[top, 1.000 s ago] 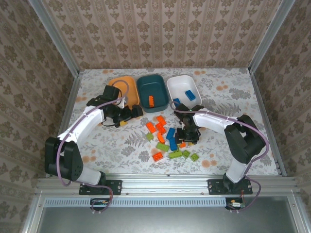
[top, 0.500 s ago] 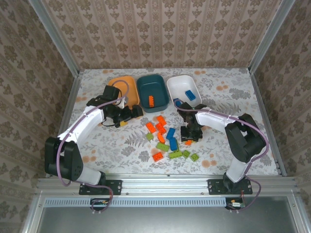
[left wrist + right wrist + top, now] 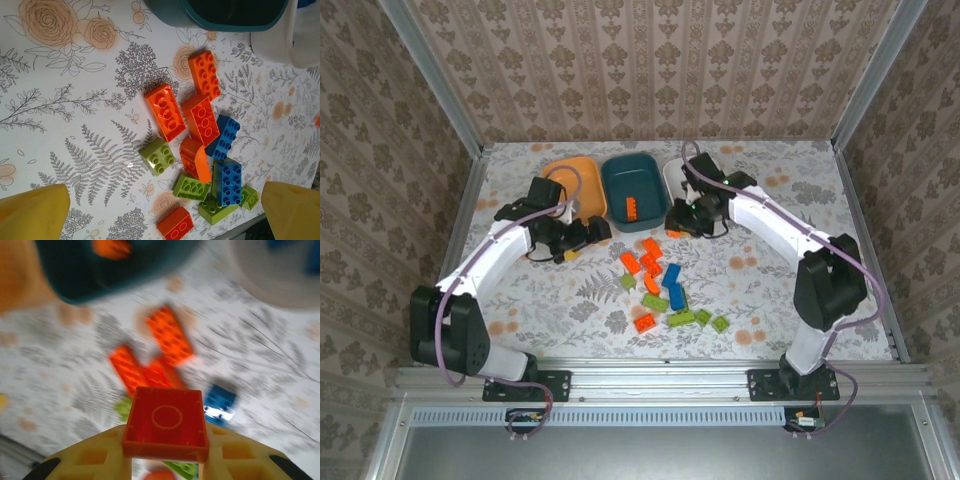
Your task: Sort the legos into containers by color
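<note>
The right gripper [image 3: 676, 222] has its jaws clamped on an orange brick [image 3: 166, 422], held above the tabletop [image 3: 770, 270] beside the dark teal bowl [image 3: 630, 180]. It looks like light, rigid, slick plastic, best pinched across flat sides. The left gripper [image 3: 592, 232] has its jaws wide and empty.
</note>
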{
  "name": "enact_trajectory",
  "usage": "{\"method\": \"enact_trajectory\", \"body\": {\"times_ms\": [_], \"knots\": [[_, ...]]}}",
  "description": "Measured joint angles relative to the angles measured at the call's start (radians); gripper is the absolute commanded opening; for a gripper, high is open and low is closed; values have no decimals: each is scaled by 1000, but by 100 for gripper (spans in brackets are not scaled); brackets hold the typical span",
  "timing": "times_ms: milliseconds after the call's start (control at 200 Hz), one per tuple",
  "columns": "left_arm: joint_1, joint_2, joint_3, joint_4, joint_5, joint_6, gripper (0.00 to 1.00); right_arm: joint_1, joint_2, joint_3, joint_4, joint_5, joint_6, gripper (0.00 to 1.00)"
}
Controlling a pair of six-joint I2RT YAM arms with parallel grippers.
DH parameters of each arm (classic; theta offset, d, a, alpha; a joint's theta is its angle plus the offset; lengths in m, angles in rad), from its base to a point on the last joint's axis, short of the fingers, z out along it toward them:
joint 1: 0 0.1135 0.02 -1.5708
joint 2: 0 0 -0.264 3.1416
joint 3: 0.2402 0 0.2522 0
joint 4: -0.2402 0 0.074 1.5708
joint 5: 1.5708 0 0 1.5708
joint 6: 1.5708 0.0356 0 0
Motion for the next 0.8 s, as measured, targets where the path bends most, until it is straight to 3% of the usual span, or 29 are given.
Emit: {"method": "enact_trajectory", "body": {"times_ms": [275, 415, 585, 795], "knots": [[21, -98, -45, -35, -18, 5, 100, 0, 325, 313, 45, -98, 77, 30], [21, -109, -44, -74, -38, 31, 100, 0, 440, 446, 18, -105, 81, 41], [8, -104, -42, -108, -63, 66, 99, -2, 464, 502, -9, -106, 83, 53], [-94, 3, 23, -125, -84, 96, 98, -7, 400, 440, -29, -93, 65, 54]]}}
